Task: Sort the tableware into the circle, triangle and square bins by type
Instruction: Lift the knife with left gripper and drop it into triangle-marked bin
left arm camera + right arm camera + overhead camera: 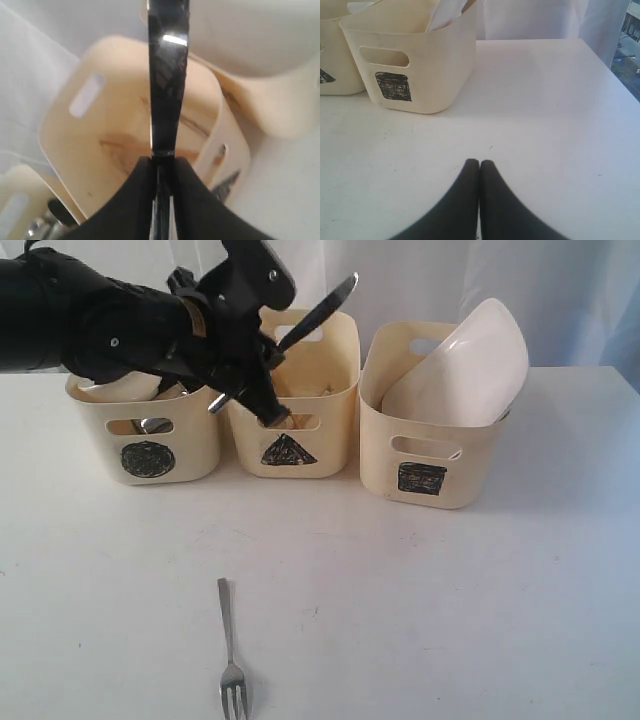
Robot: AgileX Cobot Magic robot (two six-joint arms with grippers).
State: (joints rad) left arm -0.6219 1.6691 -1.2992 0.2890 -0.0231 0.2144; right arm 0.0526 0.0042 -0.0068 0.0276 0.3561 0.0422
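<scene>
At the far left, circle bin (195,445): cream plastic tub, something shiny inside.
Fork (230,650): thin steel fork, flat on the white table (450,590), in front of the tubs.
Left gripper (161,167): pinches the long steel knife (320,310), tilted over the cream triangle bin (335,430).
Square bin (380,430): cream tub, white square plate (465,365) leaning inside.
Right gripper (479,167): tips pressed together, holding nothing, low over the table.

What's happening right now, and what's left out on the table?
The left gripper is shut on the steel knife, holding it tilted above the triangle bin. The white square plate leans in the square bin, and the circle bin holds items too. One fork lies on the table. The right gripper is shut and empty over the table.
</scene>
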